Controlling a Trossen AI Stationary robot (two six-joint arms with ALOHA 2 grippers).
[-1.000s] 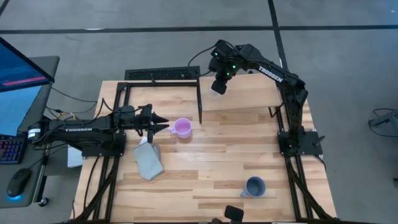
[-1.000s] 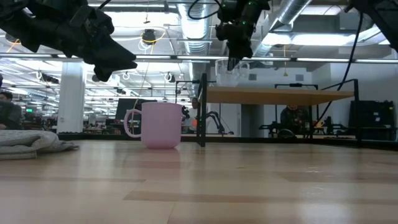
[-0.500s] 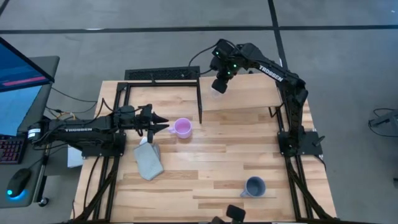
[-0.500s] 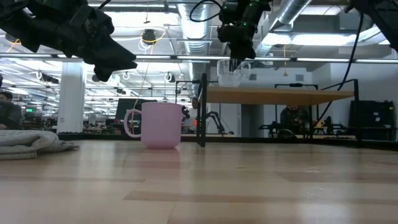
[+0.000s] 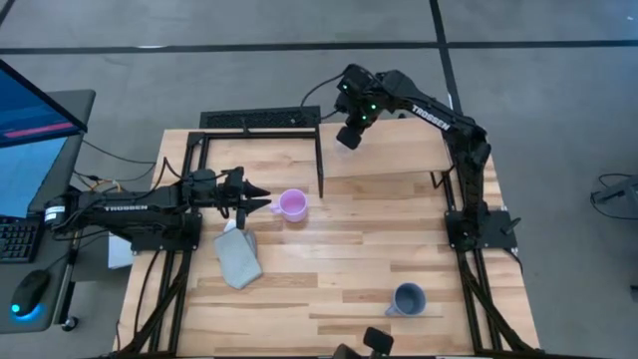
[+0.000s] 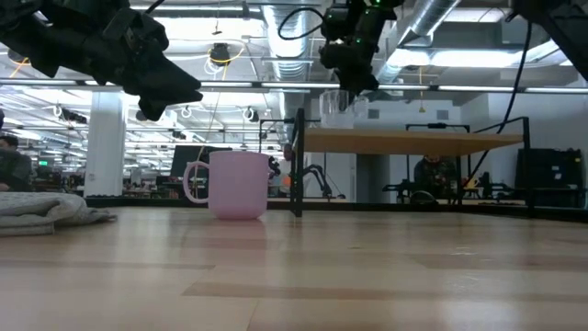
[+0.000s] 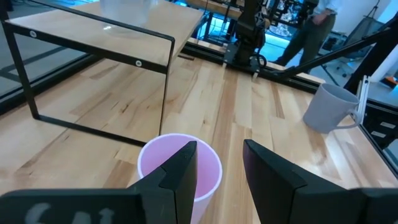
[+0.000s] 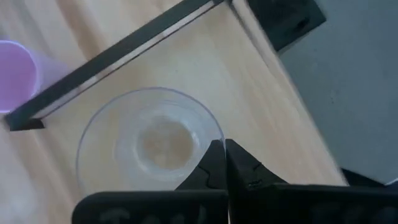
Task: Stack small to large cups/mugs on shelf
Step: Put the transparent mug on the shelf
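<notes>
The small clear glass cup [image 8: 149, 143] stands on the light-wood shelf [image 5: 399, 150] near its left far corner, also seen in the low view [image 6: 337, 110]. My right gripper [image 8: 224, 149] is directly above it and shut at its rim. The pink-lilac mug [image 5: 292, 204] stands upright on the table, left of the shelf's front leg. My left gripper [image 7: 221, 165] hovers open just left of and above it, touching nothing. The blue-grey mug [image 5: 407, 299] stands near the table's near edge. My right gripper pinches the glass cup's rim [image 8: 219, 127] between its two fingers, seemingly one inside the wall and one outside. It comes from above, pointing down. The cup is upright with its base on the shelf top.
A folded grey-blue cloth [image 5: 237, 257] lies on the table near my left arm. The shelf's thin black legs [image 5: 320, 165] stand right of the pink mug. Bare wood lies between the pink mug and the blue-grey mug. A person shows in the room beyond the table [image 7: 314, 25].
My right gripper has shifted slightly toward the table's far-left and moved slightly down with the glass cup. The cup has been lowered a little onto the shelf.
</notes>
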